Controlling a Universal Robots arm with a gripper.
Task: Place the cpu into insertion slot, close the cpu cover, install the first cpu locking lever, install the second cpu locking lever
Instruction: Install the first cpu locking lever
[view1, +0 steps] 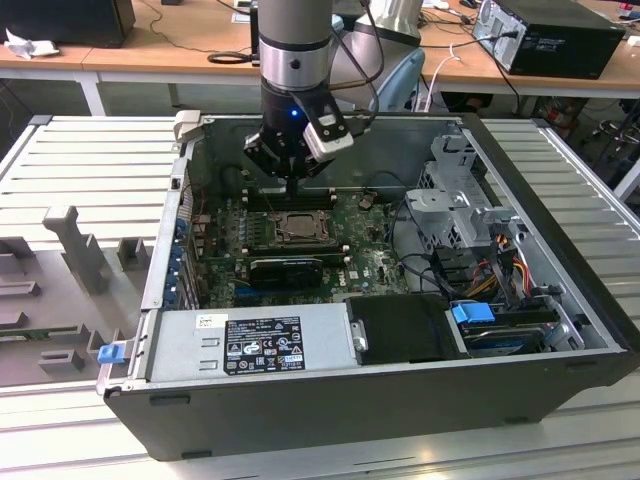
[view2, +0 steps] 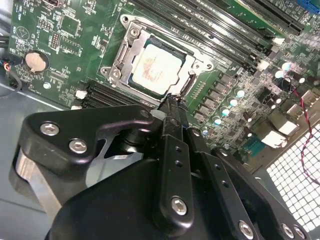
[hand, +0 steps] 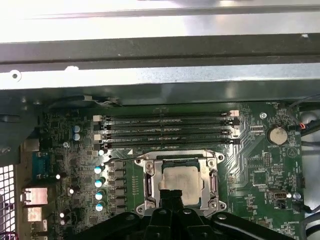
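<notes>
Since the cpu (view2: 152, 70) sits flat in the insertion slot (view2: 187, 85) on the green motherboard (view2: 65, 55), silver top up, placing looks done. The cpu cover (view2: 125, 52) lies down around it, with the chip showing through the window. Whether either locking lever is latched, cannot tell. The gripper (view2: 172, 100) hangs low over the socket, jaws pinched together and holding nothing; contact with the cover or chip, cannot tell. Memory slots (hand: 167, 127) run just beside the socket. In the exterior view the arm stands over the open computer case (view1: 400, 400). Handling guess: the chip is light, stiff, thin and fragile underneath, so take it by the edges only. The cover is thin sheet metal on a hinge, so press on the frame, never the chip top.
</notes>
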